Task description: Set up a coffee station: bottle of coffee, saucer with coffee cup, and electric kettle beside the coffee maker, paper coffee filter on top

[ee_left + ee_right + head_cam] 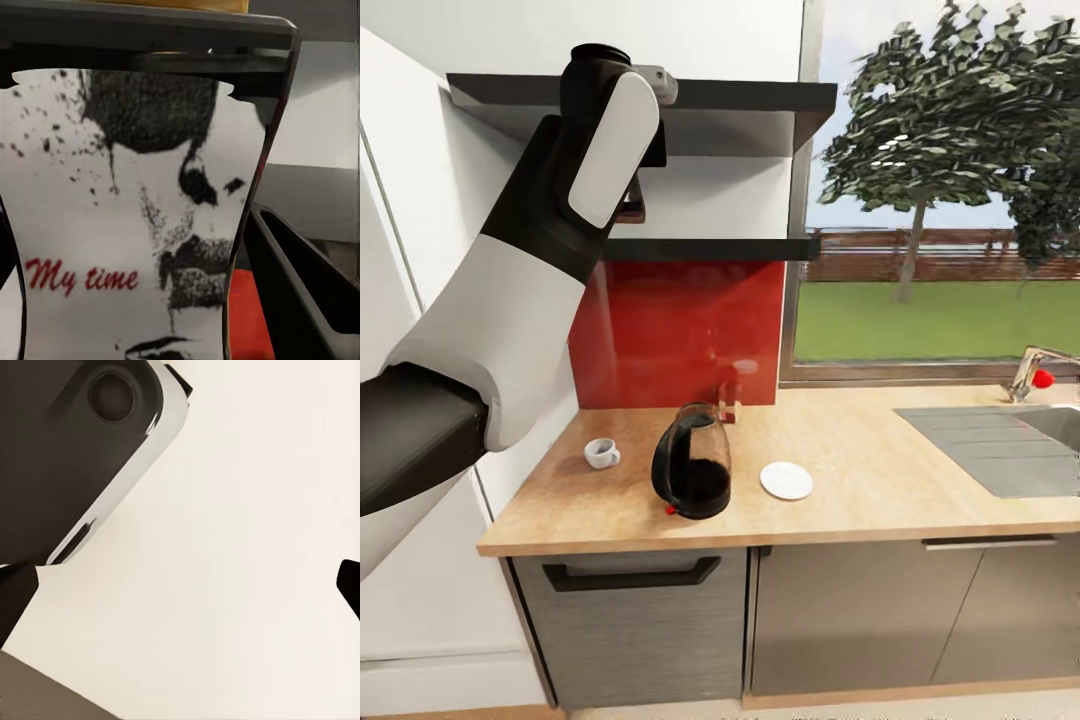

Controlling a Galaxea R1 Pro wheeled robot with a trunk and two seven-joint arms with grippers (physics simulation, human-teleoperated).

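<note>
The left arm [540,260] reaches to the shelf [710,249] for the coffee jar [127,225]; grip state cannot be determined, while the right claw [180,585] is spread and empty.

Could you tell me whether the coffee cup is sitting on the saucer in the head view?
No, the coffee cup stands on the countertop left of the electric kettle, while the saucer lies bare on its right.

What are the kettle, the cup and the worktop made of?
The kettle looks like clear glass with a black plastic handle and base: you see through its wall to the dark inside. The cup looks like glossy white ceramic, though plastic is possible. The worktop looks like pale, matte wood, with visible grain.
</note>
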